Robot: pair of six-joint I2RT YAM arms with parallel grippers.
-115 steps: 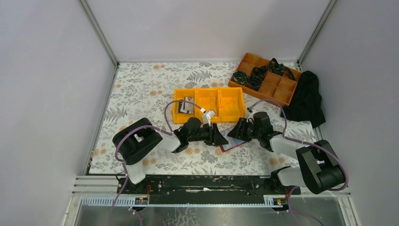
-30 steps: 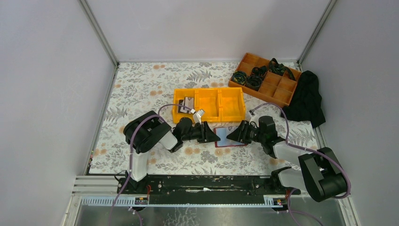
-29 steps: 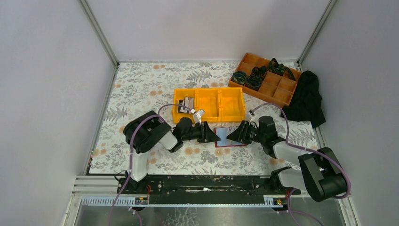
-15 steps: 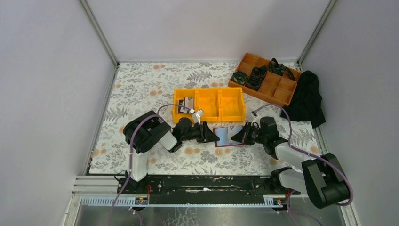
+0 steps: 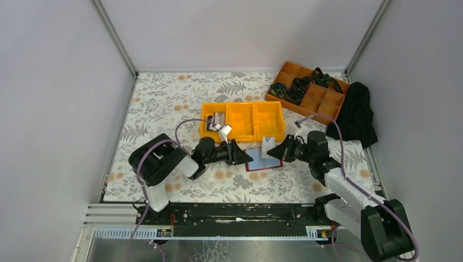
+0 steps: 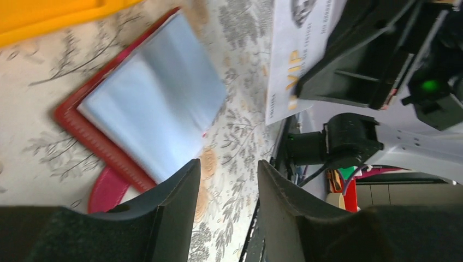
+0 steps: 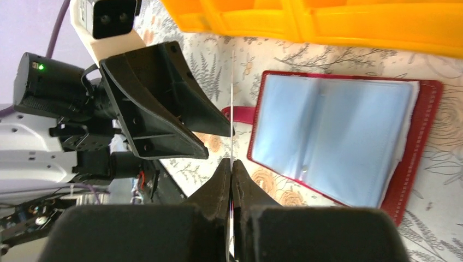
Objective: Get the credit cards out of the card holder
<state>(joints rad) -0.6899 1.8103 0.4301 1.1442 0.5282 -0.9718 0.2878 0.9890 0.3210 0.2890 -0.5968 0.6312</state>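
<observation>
Right gripper (image 5: 271,153) has risen, with a grey-white card (image 5: 267,146) pinched tight in its fingers.

The card holder (image 5: 260,164) lies open, blue-grey side up, on the flowery tabletop (image 5: 164,98). It is just in front of the yellow bin (image 5: 254,121), between the two grippers. The card is held above its back edge. The left gripper (image 5: 248,159) sits low at the holder's left edge, its fingers partly apart with nothing between them. Small grey and black flat pieces (image 5: 217,121) lie in the bin's left part. An orange tray (image 5: 312,98) with black loops sits at the far right corner, with a black cloth (image 5: 355,114) beside it. Grey walls stand around, and a metal rail (image 5: 240,213) runs along the near edge.
</observation>
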